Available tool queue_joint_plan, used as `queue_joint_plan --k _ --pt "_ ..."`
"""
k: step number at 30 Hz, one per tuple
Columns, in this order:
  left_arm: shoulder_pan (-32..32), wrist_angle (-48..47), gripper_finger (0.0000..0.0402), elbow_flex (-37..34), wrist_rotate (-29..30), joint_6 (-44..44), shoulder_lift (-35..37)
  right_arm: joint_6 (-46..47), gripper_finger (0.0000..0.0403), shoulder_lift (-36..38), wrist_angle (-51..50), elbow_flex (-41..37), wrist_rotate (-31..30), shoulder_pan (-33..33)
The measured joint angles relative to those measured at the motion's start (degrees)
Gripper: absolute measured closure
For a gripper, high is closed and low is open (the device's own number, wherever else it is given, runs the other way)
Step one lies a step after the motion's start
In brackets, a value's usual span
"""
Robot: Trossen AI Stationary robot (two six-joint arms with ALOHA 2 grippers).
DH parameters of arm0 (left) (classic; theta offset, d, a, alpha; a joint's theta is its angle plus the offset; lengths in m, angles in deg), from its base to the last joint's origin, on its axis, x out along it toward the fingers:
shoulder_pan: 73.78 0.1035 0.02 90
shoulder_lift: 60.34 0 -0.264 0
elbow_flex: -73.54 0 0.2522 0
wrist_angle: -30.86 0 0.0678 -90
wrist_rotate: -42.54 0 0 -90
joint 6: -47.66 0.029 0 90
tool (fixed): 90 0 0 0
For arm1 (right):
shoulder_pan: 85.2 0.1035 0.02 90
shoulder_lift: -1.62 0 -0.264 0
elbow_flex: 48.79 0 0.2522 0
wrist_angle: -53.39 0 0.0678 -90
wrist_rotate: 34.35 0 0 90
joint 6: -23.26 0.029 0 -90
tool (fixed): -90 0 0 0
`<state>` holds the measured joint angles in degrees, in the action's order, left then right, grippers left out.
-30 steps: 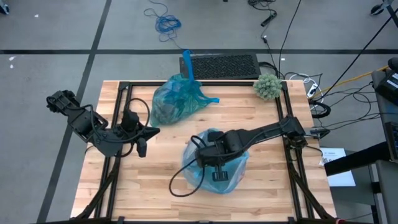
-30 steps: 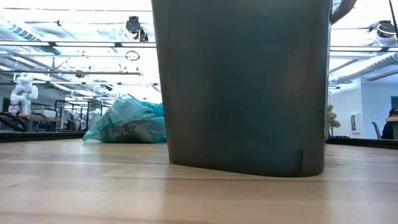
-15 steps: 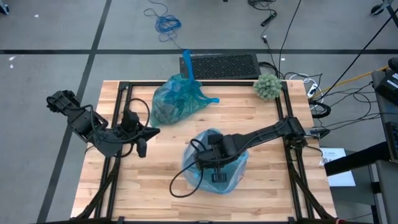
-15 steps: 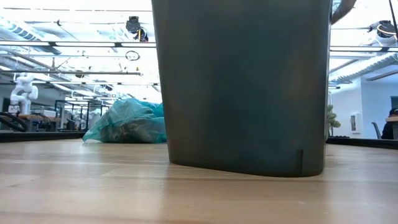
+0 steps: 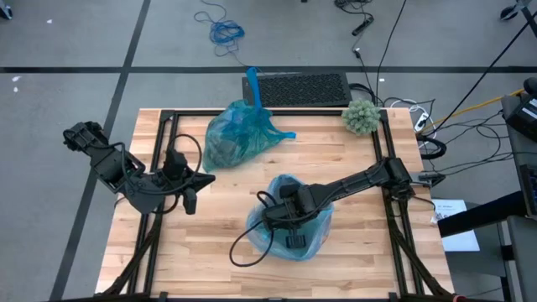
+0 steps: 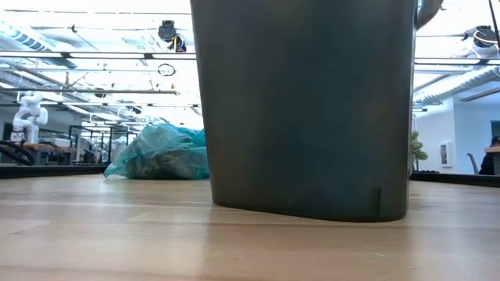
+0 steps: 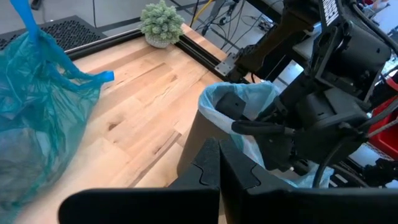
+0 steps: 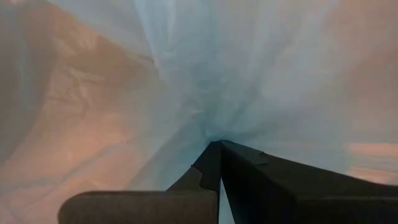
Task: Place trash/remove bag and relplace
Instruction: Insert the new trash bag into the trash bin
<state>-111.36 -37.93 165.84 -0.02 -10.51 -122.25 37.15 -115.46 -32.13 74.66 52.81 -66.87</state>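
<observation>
The right hand [image 5: 289, 228], pressed together at centre frame, pokes into the fresh bag [image 5: 315, 239] (seating the liner, likely); the left hand [image 5: 191, 201] waits pressed together.

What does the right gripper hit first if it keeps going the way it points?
Most likely the light blue bag liner: the shut right gripper points into it inside the bin. How far off it is remains unclear.

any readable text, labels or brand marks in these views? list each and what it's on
None can be read in any view.
Grey bin: blank wall, no label.
Tied blue bag and the bin's blue liner: plain.
White sheet on the floor by the table's right side: dark marks, too small to read.
Both arms: no legible marking.
</observation>
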Motion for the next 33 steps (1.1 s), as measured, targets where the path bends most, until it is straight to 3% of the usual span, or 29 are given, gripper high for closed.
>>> queue_joint_plan --k 8,12,16,19,24,33 --pt "-0.02 1.01 0.0402 0.0 1.76 -1.56 0.0 1.28 0.0403 1.85 0.66 0.03 0.21 0.09" --pt "1.95 0.45 0.0399 -0.27 -7.61 -4.22 -2.22 1.22 0.0403 2.12 0.86 0.03 0.21 0.09" --pt "3.9 0.41 0.0361 -0.35 -12.51 -2.97 -5.16 1.09 0.0403 2.23 1.1 0.03 0.22 0.32" --pt "5.23 1.66 0.0313 -0.36 -13.26 -2.94 -7.48 1.06 0.0403 2.23 1.7 0.03 0.23 0.53" --pt "9.11 1.6 0.0242 -0.35 -19.53 -2.85 -11.12 0.89 0.0403 2.23 1.82 0.03 1.32 0.55" --pt "12.8 9.59 0.0231 -0.38 -23.05 3.01 -14.55 0.43 0.0403 2.25 2.21 0.05 1.5 0.55"
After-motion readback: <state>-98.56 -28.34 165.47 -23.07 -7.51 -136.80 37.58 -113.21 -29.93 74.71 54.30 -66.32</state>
